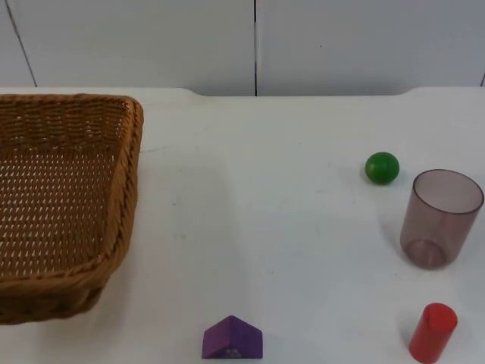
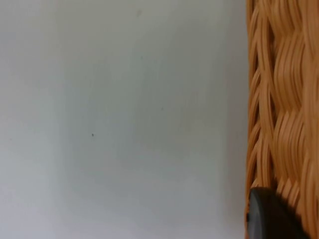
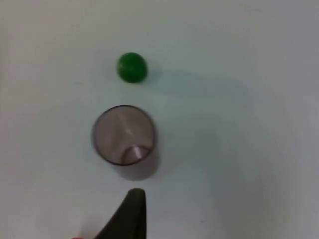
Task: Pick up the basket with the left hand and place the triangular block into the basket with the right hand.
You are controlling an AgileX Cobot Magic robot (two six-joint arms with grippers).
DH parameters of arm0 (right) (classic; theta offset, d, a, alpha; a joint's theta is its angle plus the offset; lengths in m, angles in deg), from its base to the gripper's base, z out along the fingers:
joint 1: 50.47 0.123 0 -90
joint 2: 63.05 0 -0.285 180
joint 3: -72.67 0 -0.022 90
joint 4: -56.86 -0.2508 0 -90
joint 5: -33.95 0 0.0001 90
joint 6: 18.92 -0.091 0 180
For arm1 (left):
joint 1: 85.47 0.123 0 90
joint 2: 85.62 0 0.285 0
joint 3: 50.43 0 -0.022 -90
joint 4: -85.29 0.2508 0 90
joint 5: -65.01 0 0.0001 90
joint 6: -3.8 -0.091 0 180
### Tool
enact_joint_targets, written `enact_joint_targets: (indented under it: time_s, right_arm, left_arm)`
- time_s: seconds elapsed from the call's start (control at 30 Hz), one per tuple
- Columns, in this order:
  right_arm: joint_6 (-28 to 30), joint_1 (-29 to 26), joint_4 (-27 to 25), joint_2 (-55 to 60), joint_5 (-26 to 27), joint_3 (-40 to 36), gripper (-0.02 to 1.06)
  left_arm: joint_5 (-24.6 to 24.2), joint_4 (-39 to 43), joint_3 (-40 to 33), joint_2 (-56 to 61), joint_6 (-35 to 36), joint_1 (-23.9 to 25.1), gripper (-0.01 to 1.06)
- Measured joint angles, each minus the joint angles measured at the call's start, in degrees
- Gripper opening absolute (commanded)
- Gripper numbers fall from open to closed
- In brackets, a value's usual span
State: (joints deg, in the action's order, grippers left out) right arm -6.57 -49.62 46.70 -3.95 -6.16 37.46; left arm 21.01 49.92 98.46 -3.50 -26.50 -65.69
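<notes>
A black, rounded fingertip of the left gripper (image 2: 269, 216); the right gripper's (image 3: 130, 216) is tapered.

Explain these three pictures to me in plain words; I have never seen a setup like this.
This is a two-armed robot working at a white table top. One picture comes from a fixed camera looking down on the table; the other two come from cameras on each arm's wrist.

On the table lie a brown woven wicker basket, a purple triangular block, a small green ball, a smoky clear plastic cup standing upright, and a red cylinder.

The left wrist camera looks along the basket's woven wall, with a black fingertip of the left tool against it; whether it grips the basket cannot be told. The right wrist camera looks down on the cup and ball, so the right tool hovers over them, holding nothing visible.
</notes>
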Motion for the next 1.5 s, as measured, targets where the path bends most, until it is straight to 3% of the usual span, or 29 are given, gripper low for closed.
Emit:
enact_joint_targets:
  time_s: [0.13,0.17,0.23,0.33,0.4,0.53,0.57,0.77,0.93,1.23,1.37,1.5]
  right_arm:
    - [17.83,0.00,-13.37,0.45,-0.47,0.00,1.05]
    - [17.83,0.00,-13.37,0.45,-0.47,0.00,1.05]
    - [25.47,0.00,-19.01,2.07,-3.18,1.00,1.05]
    - [32.12,0.46,-23.10,6.37,-7.82,4.41,1.02]
    - [33.09,1.48,-23.08,8.00,-8.49,5.96,1.01]
    - [36.43,10.84,-21.73,14.68,-7.68,12.31,1.00]
    - [36.43,10.84,-21.73,14.68,-7.68,12.31,1.00]
    - [38.53,28.87,-14.21,28.42,-1.86,18.86,1.00]
    - [42.37,36.24,-11.72,38.29,4.17,19.40,1.00]
    - [46.46,42.77,-11.10,51.47,11.83,19.40,0.93]
    - [48.84,47.51,-11.10,57.98,19.26,19.62,0.93]
    - [49.10,48.65,-11.10,62.19,20.19,21.57,0.93]
  left_arm:
    - [0.25,-2.39,0.00,0.00,-3.08,0.00,0.00]
    - [0.25,-2.39,0.00,0.00,-3.08,0.00,0.00]
    - [0.25,-4.26,0.00,0.00,-4.88,0.00,0.00]
    - [0.35,-5.45,0.00,0.09,-6.27,0.00,0.00]
    - [0.35,-5.43,0.00,0.09,-6.40,0.00,0.00]
    - [1.04,-5.65,0.00,0.09,-6.76,0.00,0.00]
    - [1.04,-5.65,0.00,0.09,-6.76,0.00,0.00]
    - [1.54,-5.80,0.00,0.09,-6.76,0.00,0.00]
    - [1.54,-5.90,0.00,0.09,-6.76,0.00,0.00]
    - [1.54,-5.90,0.00,0.09,-6.76,0.00,0.00]
    - [1.54,-5.90,0.00,0.09,-6.76,0.00,0.00]
    - [1.54,-5.90,0.00,0.09,-6.76,0.00,0.00]
